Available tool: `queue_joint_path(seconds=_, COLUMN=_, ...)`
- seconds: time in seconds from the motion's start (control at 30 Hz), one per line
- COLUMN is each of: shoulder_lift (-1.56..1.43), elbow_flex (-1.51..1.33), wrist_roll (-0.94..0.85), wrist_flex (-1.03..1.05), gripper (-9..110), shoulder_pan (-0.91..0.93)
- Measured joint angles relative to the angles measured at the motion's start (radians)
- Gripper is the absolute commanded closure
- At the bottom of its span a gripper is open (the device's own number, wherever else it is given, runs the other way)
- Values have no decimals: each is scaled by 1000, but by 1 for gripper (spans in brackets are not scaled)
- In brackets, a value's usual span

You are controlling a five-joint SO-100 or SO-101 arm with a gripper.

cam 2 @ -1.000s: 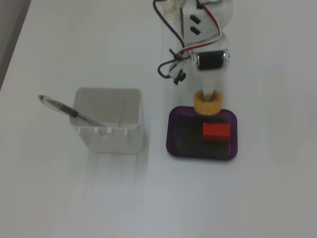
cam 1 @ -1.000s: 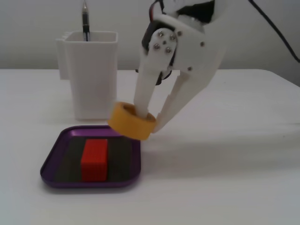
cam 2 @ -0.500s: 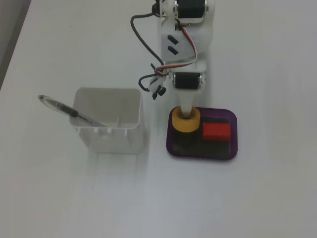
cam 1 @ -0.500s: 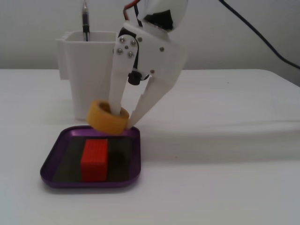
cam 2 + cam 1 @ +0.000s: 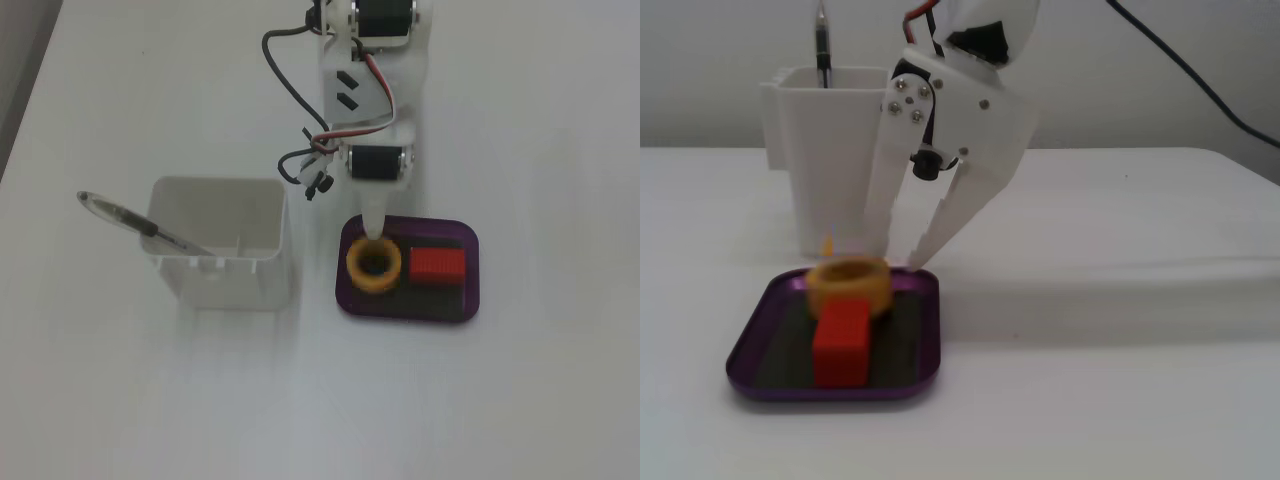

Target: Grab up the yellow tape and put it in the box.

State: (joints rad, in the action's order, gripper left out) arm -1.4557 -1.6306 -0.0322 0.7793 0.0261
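My gripper (image 5: 893, 250) hangs over the far edge of the box (image 5: 930, 340) with its two white fingers (image 5: 878, 205) spread apart and nothing held between them; in the low fixed view the tips point down and stop just above the rim, one finger standing nearly straight and the other slanting in from the right; in the fixed view from above, the gripper (image 5: 373, 233) shows as a single pale tip ending at the far side of the box (image 5: 474, 270), so the gap between the fingers cannot be read there; the yellow tape (image 5: 848, 284) lies flat inside the box, hollow centre up, in its far part, free of my fingers; from above the yellow tape (image 5: 374, 265) sits in the left half of the tray on the dark floor, close below the fingertip; the red block (image 5: 842, 343) rests in the box too, nearer the camera in the low view and touching or all but touching the roll; from above the red block (image 5: 436, 264) lies just to the right of the roll; the white container (image 5: 222, 243) stands on the table (image 5: 520, 400) to the left of the box, with a pen (image 5: 140, 225) leaning out of it.
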Motion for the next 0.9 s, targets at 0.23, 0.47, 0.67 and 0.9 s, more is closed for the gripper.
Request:
queue_joint_path(seconds=0.23, shoulder_lift=0, elbow_flex=35, wrist_roll=0, wrist_flex=121, gripper=85, shoulder_pan=3)
queue_joint_path(seconds=0.47, shoulder_lift=-209, elbow_flex=98, wrist_roll=0, wrist_flex=301, gripper=85, shoulder_pan=3)
queue_joint_path(seconds=0.67, shoulder_lift=-528, elbow_flex=101, wrist_roll=0, wrist_flex=449, gripper=84, shoulder_pan=3)
queue_joint_path(seconds=0.9, shoulder_lift=-948, elbow_flex=-72, wrist_roll=0, wrist_flex=583, gripper=84, shoulder_pan=3)
